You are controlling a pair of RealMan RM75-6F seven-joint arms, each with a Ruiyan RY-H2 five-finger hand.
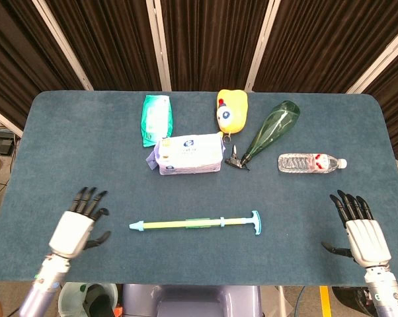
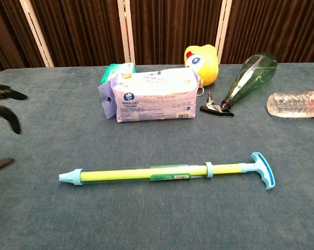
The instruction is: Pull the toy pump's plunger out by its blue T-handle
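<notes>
1. Toy pump (image 1: 198,224): lies flat on the blue table (image 1: 67,152), long axis running left to right, near the front edge. All positions below are given relative to this pump.
2. Left hand (image 1: 76,226): left of the pump's nozzle end, near it but apart from it, above the table surface. Fingers are partly curled; it holds nothing. In the chest view only dark fingertips (image 2: 5,95) show at the left frame edge.
3. Nozzle cap (image 1: 137,226): light blue, at the pump's left end.
4. Green packet (image 1: 156,119): behind the pump, well apart, toward the left.
5. Tissue pack (image 1: 188,153): white and lilac, behind the pump's barrel, just in front of the green packet.
6. Yellow plush toy (image 1: 231,110): behind the pump, beyond the tissue pack's right end.
7. Blue T-handle (image 1: 255,222): at the pump's right end, untouched.
8. Green spray bottle (image 1: 269,131): lying on its side behind the T-handle, black trigger pointing toward the pump.
9. Clear water bottle (image 1: 311,162): lying down, behind and right of the T-handle.
10. Right hand (image 1: 363,229): right of the T-handle, well apart. Fingers are extended and splayed; it holds nothing.
</notes>
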